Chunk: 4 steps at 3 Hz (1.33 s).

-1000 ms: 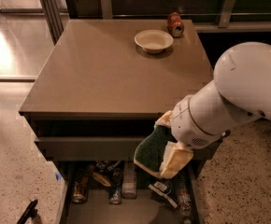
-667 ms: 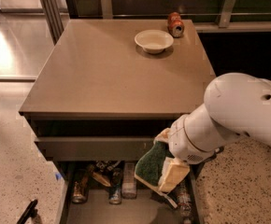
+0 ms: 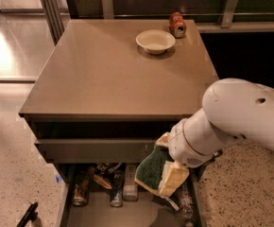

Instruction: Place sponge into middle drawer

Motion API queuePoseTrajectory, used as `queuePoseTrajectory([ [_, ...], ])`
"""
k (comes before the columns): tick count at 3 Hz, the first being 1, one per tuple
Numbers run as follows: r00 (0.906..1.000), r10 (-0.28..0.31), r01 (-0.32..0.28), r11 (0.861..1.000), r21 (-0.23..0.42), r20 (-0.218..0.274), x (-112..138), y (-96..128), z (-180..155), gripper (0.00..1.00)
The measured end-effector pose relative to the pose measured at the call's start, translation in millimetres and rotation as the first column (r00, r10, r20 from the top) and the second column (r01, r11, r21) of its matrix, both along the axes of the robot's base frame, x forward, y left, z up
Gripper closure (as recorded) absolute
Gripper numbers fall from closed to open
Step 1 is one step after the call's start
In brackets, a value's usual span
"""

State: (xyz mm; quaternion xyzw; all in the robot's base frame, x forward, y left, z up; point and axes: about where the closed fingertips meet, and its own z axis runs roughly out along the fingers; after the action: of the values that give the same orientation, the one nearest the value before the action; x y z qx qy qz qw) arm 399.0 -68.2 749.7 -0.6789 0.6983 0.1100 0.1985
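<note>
My gripper [image 3: 164,170] hangs from the white arm at the lower right, in front of the cabinet. Its cream foam-padded fingers [image 3: 174,180] are shut on the sponge [image 3: 151,170], whose dark green scouring face points left with a yellow edge below. The sponge hangs above the right part of the open middle drawer [image 3: 127,213], a grey tray with cans, bottles and wrappers along its back. The arm hides the drawer's right rear corner.
A drawer with a long grey front panel [image 3: 94,150] sits slightly open above the tray. On the brown cabinet top [image 3: 104,74] stand a cream bowl [image 3: 155,41] and a tipped red can [image 3: 177,24]. A black object [image 3: 27,215] lies on the speckled floor at the lower left.
The gripper with the sponge has moved down and slightly left, from beside the upper drawer front to over the open tray. The arm's white shell has dropped with it.
</note>
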Motion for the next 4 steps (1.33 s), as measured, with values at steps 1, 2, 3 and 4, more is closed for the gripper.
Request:
queuePoseTrajectory([
  [1, 0.998, 0.005, -0.004, 1.0, 0.016, -0.064, -4.1, 1.6, -41.7, 1.0],
  [2, 0.9843, 0.013, -0.007, 0.999, 0.035, -0.176, -18.9, 4.1, -113.2, 1.0],
  [3, 0.9683, 0.02, -0.009, 0.999, 0.044, -0.249, -31.8, 6.5, -156.8, 1.0],
  [4, 0.9592, 0.024, -0.009, 0.998, 0.055, -0.282, -30.1, 8.0, -182.5, 1.0],
])
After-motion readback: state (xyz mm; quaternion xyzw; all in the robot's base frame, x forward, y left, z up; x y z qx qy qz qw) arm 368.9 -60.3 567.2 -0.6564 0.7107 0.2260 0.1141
